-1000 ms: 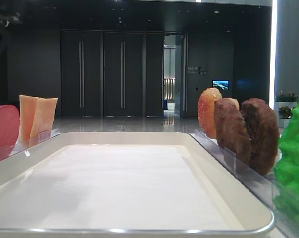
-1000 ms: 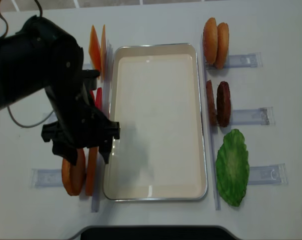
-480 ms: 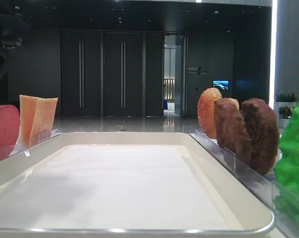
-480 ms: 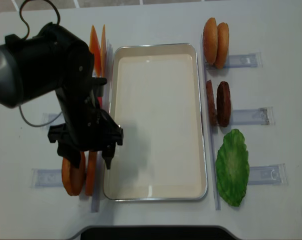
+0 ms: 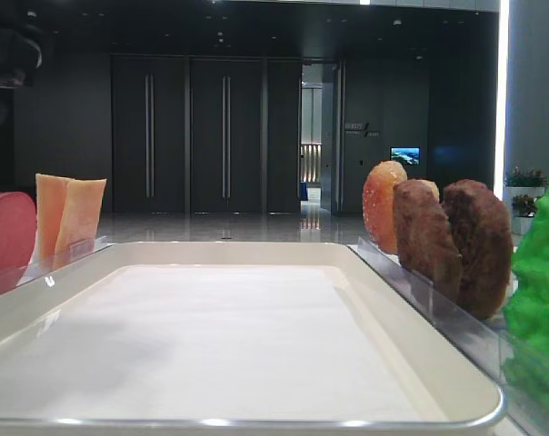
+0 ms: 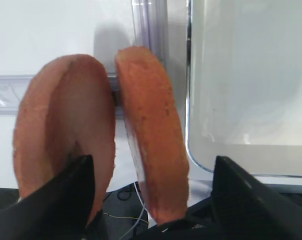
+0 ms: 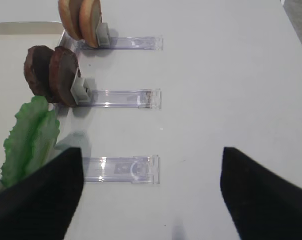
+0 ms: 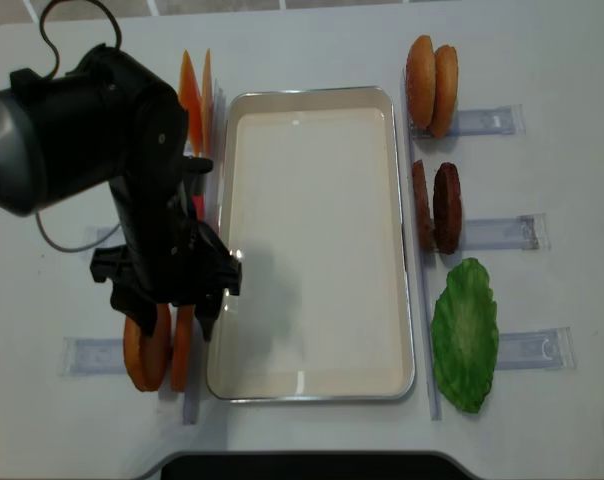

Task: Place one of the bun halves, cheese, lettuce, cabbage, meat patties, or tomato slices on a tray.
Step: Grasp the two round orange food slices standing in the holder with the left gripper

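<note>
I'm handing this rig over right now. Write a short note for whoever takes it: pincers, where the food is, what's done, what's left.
Left pincer: open, fingers straddling the right-hand one of the two bun halves standing in the left near rack; nothing gripped yet.
Right pincer: open, empty, hovering over bare table right of the lettuce.
Tray: nothing on it.
Cheese and tomato slices stand on the tray's left; more buns, the meat patties and lettuce on its right.
Done: approach only.
Left: close on one bun half, lift it, lay it on the tray.

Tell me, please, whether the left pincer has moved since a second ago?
Yes. In the overhead view the left pincer has shifted slightly toward the near end of the tray, closing in over the bun halves beside it.
</note>
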`<move>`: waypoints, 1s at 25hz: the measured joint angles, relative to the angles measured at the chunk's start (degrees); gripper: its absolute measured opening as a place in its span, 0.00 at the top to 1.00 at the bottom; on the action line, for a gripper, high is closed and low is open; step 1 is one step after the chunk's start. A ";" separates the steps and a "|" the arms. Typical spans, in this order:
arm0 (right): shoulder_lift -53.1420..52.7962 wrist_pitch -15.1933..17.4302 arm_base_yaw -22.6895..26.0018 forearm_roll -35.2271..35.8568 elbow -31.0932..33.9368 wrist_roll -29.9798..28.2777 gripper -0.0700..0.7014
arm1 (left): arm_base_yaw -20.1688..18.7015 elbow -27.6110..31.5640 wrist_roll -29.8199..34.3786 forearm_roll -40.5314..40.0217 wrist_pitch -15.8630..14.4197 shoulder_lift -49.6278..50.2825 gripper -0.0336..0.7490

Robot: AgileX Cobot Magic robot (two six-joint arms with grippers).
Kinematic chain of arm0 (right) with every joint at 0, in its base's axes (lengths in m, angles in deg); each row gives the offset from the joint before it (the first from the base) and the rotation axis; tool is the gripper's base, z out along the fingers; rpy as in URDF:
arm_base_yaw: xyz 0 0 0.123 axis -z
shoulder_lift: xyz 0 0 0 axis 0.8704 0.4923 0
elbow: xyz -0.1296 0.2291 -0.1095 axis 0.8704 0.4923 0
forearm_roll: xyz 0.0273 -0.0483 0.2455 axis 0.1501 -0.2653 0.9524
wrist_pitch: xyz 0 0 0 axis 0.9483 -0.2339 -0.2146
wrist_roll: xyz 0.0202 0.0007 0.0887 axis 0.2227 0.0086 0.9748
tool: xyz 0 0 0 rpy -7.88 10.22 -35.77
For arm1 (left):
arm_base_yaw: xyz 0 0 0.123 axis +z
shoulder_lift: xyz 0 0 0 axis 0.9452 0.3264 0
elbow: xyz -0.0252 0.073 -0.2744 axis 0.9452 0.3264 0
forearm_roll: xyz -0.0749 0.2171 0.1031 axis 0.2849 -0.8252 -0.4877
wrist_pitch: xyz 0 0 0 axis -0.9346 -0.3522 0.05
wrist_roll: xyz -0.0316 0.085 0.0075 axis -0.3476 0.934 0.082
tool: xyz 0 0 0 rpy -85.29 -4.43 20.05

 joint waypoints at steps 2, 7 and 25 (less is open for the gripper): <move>0.00 0.00 0.00 0.00 0.00 0.00 0.21 | 0.00 0.00 0.00 -0.57 0.06 0.00 0.25; 0.00 0.00 0.00 0.00 0.00 0.00 0.21 | 0.00 0.00 0.00 -0.57 0.06 0.00 0.30; 0.00 0.00 0.00 0.00 0.00 0.00 0.21 | 0.00 0.00 0.04 -2.32 -0.41 0.00 0.77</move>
